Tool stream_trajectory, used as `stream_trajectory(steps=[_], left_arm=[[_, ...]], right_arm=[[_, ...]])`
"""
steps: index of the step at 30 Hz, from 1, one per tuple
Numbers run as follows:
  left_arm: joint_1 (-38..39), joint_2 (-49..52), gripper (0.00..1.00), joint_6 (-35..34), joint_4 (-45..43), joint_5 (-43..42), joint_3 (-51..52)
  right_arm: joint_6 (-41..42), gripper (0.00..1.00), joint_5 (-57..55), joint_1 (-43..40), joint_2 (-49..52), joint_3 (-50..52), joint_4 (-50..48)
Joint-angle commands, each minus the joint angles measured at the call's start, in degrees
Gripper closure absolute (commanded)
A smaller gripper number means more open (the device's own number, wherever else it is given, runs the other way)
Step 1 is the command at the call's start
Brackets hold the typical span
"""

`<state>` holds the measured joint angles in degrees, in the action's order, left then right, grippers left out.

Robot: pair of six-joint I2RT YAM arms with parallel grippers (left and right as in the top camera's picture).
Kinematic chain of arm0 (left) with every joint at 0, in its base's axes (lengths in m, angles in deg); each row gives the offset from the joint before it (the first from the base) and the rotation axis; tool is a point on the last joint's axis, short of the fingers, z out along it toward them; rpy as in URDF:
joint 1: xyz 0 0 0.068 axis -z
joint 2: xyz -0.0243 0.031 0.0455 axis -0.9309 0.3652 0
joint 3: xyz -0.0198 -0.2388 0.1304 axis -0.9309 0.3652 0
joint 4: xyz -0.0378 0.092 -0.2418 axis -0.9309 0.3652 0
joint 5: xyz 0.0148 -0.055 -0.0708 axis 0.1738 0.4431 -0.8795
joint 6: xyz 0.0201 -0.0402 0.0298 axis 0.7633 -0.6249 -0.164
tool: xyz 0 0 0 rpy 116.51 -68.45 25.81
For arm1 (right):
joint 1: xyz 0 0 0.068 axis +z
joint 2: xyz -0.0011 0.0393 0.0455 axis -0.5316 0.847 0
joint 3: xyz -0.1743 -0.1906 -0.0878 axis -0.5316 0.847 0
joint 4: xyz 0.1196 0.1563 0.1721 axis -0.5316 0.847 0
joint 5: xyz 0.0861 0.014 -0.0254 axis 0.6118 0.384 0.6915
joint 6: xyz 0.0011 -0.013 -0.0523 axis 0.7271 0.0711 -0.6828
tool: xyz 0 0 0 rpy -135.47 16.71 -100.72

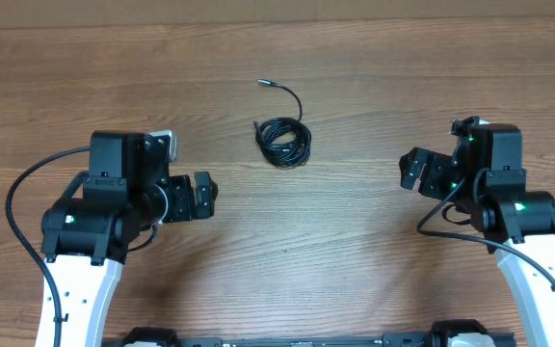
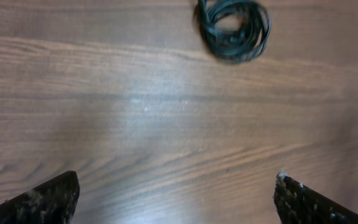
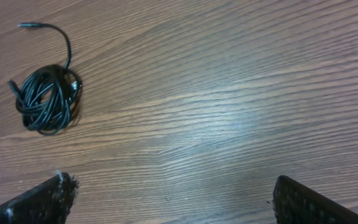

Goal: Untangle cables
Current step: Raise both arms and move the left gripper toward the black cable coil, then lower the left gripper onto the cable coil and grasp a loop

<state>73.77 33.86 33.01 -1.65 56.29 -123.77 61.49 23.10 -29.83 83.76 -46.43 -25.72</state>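
Note:
The cables (image 1: pixel 282 141) lie as one tight black coil on the wooden table, mid-back, with one loose end curving up to a small plug tip (image 1: pixel 262 83). The coil also shows at the top of the left wrist view (image 2: pixel 233 28) and at the upper left of the right wrist view (image 3: pixel 45 99). My left gripper (image 1: pixel 204 198) is open and empty, to the left of and in front of the coil; its fingers (image 2: pixel 176 193) frame bare wood. My right gripper (image 1: pixel 410 171) is open and empty, well right of the coil; its fingers (image 3: pixel 174 196) frame bare wood.
The wooden table (image 1: pixel 355 87) ends at a pale wall strip along the far edge. Thick black wires (image 1: pixel 17 193) loop from the left arm base and another (image 1: pixel 451 231) from the right arm.

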Motion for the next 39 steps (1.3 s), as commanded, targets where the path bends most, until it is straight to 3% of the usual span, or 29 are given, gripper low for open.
stream_trajectory(steps=[1, 9, 19, 24, 29, 32, 39], left_arm=[[-0.5, 0.4, 0.0, -4.8, -2.4, -1.1, -1.5], [-0.3, 2.8, 0.0, -6.1, -10.1, -1.4, -1.5], [-0.1, 12.6, 0.0, -3.3, -8.5, -1.5, -9.0], [1.7, 18.9, 0.0, -1.8, -8.2, -1.0, -16.4], [4.7, 24.3, 0.0, -1.9, -13.4, -1.0, -17.4], [7.0, 28.3, 0.06, -2.2, -15.9, -1.0, -17.4], [10.6, 40.0, 0.09, -17.0, -18.5, -0.9, -17.4]], right_arm=[[0.0, 0.0, 1.3, -0.1, -0.3, -1.6, 0.1], [0.0, 0.0, 1.7, -0.1, -0.3, -1.6, 1.1], [0.0, 0.0, 1.6, -0.1, -0.3, -1.6, 0.9], [0.0, 0.0, 1.6, -0.1, -0.3, -1.6, 0.9], [0.0, 0.0, 1.6, -0.1, -0.3, -1.6, 0.9], [0.0, 0.0, 1.6, -0.1, -0.3, -1.6, 0.9], [0.0, 0.0, 1.6, -0.1, -0.3, -1.6, 1.0]])
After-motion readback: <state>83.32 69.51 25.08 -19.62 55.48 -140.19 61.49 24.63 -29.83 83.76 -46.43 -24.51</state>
